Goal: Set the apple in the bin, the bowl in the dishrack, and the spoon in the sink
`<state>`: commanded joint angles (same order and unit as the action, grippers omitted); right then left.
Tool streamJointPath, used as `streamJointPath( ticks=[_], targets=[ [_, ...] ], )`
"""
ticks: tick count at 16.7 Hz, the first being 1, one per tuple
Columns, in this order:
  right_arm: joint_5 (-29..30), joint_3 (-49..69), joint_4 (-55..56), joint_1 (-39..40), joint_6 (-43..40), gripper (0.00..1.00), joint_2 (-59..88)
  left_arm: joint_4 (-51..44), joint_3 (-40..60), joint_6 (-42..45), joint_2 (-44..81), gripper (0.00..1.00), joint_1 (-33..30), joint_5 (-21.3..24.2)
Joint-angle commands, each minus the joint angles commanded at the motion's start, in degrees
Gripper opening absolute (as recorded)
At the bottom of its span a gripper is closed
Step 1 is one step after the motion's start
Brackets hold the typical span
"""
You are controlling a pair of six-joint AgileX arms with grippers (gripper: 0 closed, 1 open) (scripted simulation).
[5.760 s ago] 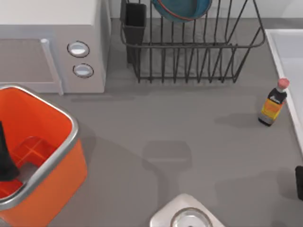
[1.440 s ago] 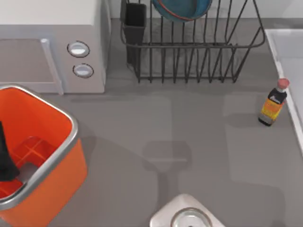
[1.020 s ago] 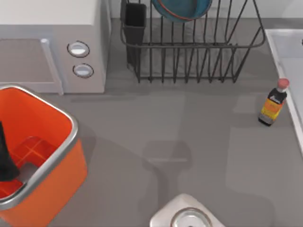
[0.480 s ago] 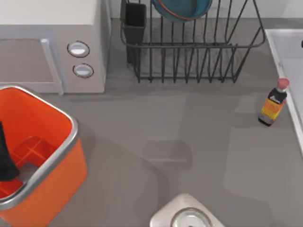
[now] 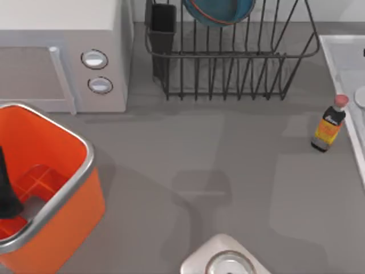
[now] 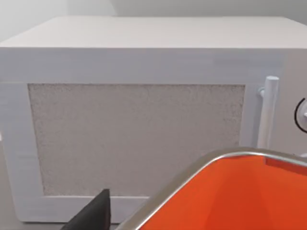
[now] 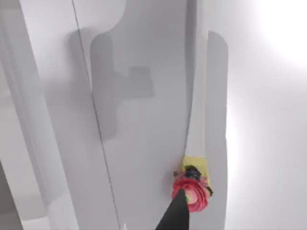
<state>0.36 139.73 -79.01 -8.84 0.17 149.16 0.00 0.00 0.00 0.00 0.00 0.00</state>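
The blue bowl [image 5: 219, 11] sits in the dark wire dishrack [image 5: 228, 63] at the back. At the left stands the orange bin [image 5: 68, 188], and my left gripper [image 5: 5, 191] hangs inside it as a dark shape above the ribbed floor. The left wrist view shows the bin's rim [image 6: 201, 165] and one dark finger [image 6: 91, 215]. The pale sink [image 5: 342, 51] lies at the right edge, and the right wrist view looks down into the sink [image 7: 144, 120]. A small pale round shape [image 5: 360, 96] shows there; I cannot tell if it is the spoon. The apple is out of view.
A white microwave [image 5: 57, 34] with two knobs fills the back left. A sauce bottle [image 5: 329, 125] with a red cap [image 7: 192, 194] stands beside the sink's rim. A round metal object [image 5: 225, 262] sits at the table's front edge.
The dark piece of the right arm left the lower right edge and its shadow drifted toward the sink. A pale round shape has appeared at the sink's edge. The left arm has not moved.
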Motion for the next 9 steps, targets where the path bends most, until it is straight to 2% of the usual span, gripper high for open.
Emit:
streamJointPath(
  ticks=[3,9],
  targets=[
    [0.0,0.0,0.0,0.0,0.0,0.98,0.0,0.0,0.0,0.0,0.0,1.0,0.0,0.0],
    [0.0,0.0,0.0,0.0,0.0,1.0,0.0,0.0,0.0,0.0,0.0,1.0,0.0,0.0]
  ],
)
